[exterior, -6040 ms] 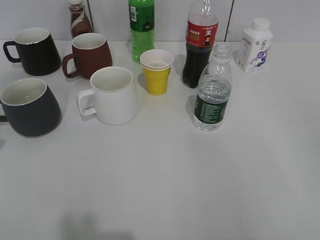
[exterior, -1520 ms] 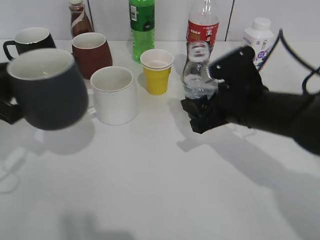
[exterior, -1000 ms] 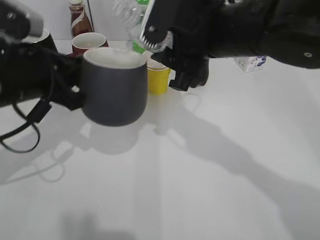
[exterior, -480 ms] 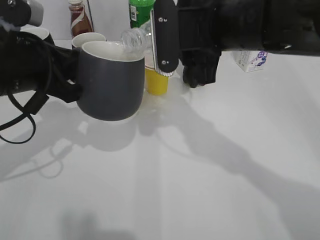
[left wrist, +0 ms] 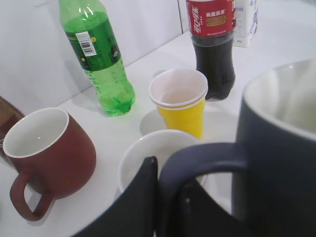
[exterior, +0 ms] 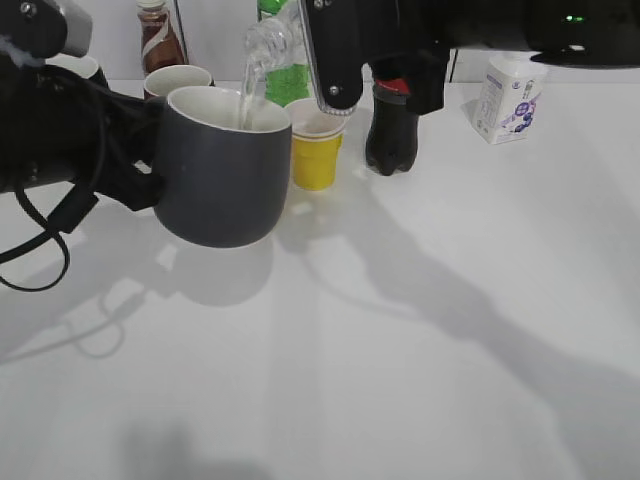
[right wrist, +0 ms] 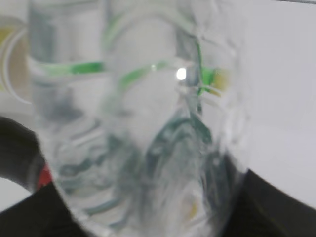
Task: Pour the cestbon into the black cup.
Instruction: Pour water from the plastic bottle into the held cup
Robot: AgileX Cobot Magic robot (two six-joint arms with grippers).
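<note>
The black cup (exterior: pixel 222 170) hangs in the air left of centre, matte charcoal with a white inside. My left gripper (left wrist: pixel 170 197) is shut on its looped handle (left wrist: pixel 197 158). The cestbon (exterior: pixel 268 45) is tipped mouth-down over the cup's rim, and a stream of water runs from it into the cup. My right gripper (exterior: pixel 335 50) is shut on the bottle's body; its fingertips are hidden. In the right wrist view the clear ribbed bottle (right wrist: pixel 143 128) fills the frame.
A yellow paper cup (exterior: pixel 316 145), a cola bottle (exterior: pixel 390 125) and a green soda bottle (left wrist: pixel 98 59) stand behind the cup. A red-brown mug (left wrist: pixel 47 158), a white mug (left wrist: pixel 148 158) below the held cup, and a white milk bottle (exterior: pixel 508 95) are nearby.
Both arms came in, lifted the cup and the bottle and brought them together. In the last half second the bottle tipped further and water started flowing into the cup.
</note>
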